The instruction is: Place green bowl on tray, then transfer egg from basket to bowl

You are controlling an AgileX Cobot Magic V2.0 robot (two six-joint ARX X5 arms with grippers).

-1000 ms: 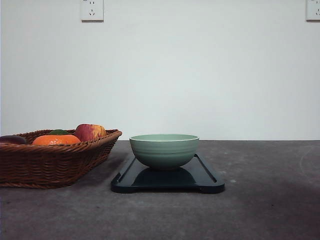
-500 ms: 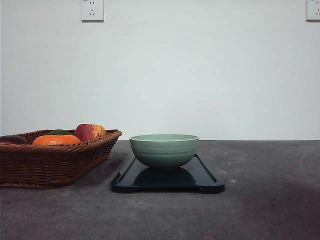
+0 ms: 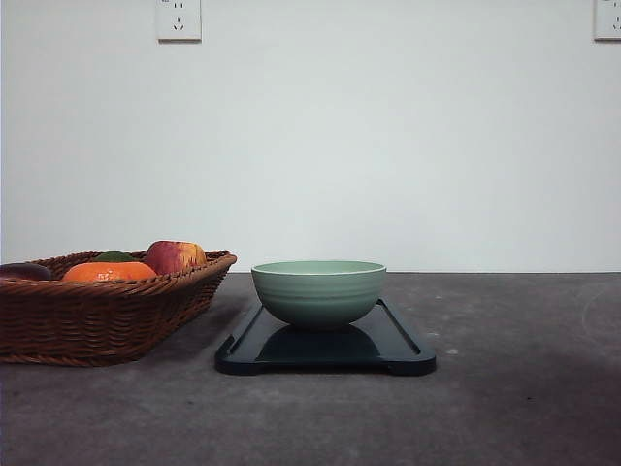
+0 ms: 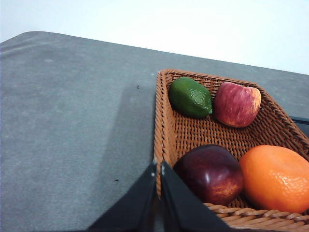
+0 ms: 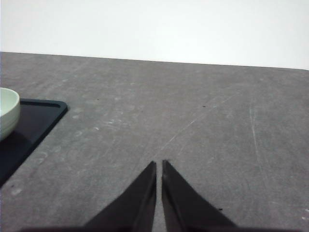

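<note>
Green bowl (image 3: 318,291) on tray (image 3: 398,349); no legible writing.

Left hand (image 4: 159,166) fingers pressed together, gripping nothing; right hand (image 5: 159,164) same

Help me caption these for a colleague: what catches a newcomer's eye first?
The green bowl sitting on the dark tray at the table's centre. To its left, the wicker basket with bright fruit: an orange, a red apple, a lime.

Closed left hand (image 4: 159,166) over basket (image 4: 207,133) rim
</note>
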